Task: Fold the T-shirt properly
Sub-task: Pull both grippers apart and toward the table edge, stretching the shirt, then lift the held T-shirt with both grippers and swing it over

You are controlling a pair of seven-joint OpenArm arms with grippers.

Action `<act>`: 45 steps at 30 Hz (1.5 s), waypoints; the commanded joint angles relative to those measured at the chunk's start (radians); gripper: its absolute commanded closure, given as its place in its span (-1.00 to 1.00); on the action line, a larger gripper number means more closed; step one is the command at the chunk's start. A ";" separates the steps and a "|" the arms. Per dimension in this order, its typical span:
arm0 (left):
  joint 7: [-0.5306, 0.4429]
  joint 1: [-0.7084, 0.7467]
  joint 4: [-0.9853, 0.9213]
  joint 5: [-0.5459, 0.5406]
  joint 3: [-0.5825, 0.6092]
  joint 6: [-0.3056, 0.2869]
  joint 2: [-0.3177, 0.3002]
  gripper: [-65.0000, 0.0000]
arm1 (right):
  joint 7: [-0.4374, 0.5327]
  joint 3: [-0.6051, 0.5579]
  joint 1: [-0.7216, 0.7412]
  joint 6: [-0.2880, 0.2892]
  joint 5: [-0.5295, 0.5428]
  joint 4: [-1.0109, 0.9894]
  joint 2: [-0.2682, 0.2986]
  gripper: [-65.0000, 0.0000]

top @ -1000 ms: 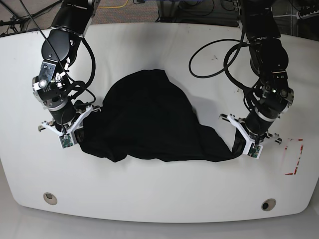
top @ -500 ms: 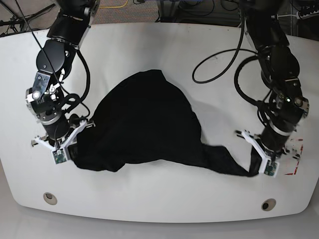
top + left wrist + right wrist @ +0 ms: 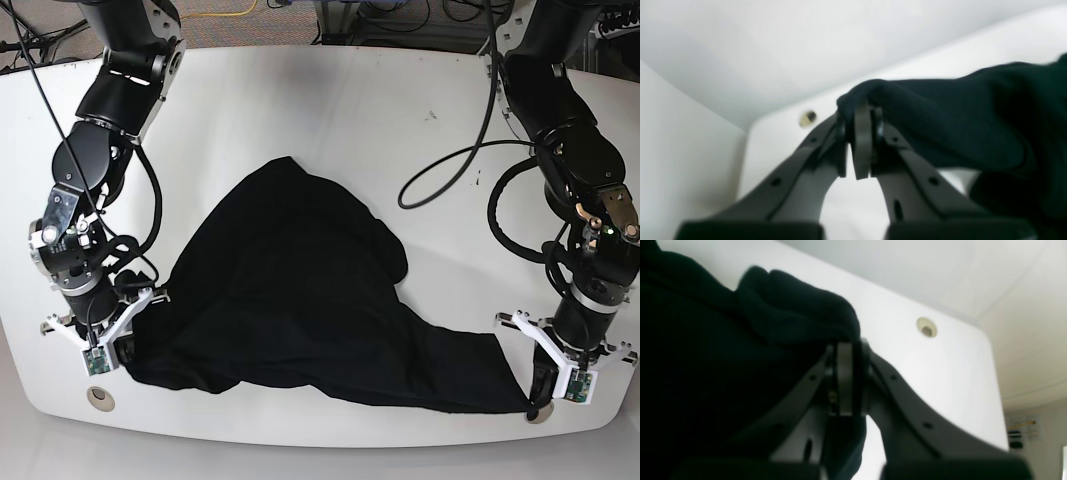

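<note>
The black T-shirt point(image 3: 290, 290) lies across the middle of the white table point(image 3: 330, 110), drawn out wide along its near edge. On the base view's right, my left gripper point(image 3: 547, 385) is shut on the shirt's near right corner, close to the table's front edge. In the left wrist view the left gripper point(image 3: 858, 120) pinches a bunch of the T-shirt point(image 3: 957, 126). My right gripper point(image 3: 110, 350), on the base view's left, is shut on the near left corner. The right wrist view shows the right gripper point(image 3: 846, 356) clamped on a fold of the T-shirt point(image 3: 723, 356).
A round hole point(image 3: 100, 398) sits in the table near the front left corner, close to my right gripper. Another hole point(image 3: 807, 117) shows beyond the left gripper. Black cables point(image 3: 450, 170) loop over the table at the right. The front edge is just below both grippers.
Both grippers have moved toward the table's front edge and further apart, dragging the shirt's corners with them. The shirt is now stretched wider and lies closer to the front.
</note>
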 commanded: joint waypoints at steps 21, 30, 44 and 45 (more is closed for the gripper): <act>0.003 -0.218 0.017 0.005 -0.029 0.009 -0.023 1.00 | 0.012 -0.012 0.278 0.006 0.008 -0.021 0.066 1.00; 0.009 -0.288 0.030 0.008 -0.052 0.003 -0.022 0.99 | 0.010 -0.038 0.340 0.006 0.001 -0.016 0.124 1.00; 0.056 -0.438 -0.010 0.000 -0.084 0.004 -0.044 1.00 | -0.021 -0.080 0.524 0.004 -0.002 -0.097 0.193 0.99; 0.057 -0.457 -0.021 0.004 -0.079 0.006 -0.048 1.00 | -0.024 -0.079 0.550 0.009 -0.003 -0.126 0.198 0.99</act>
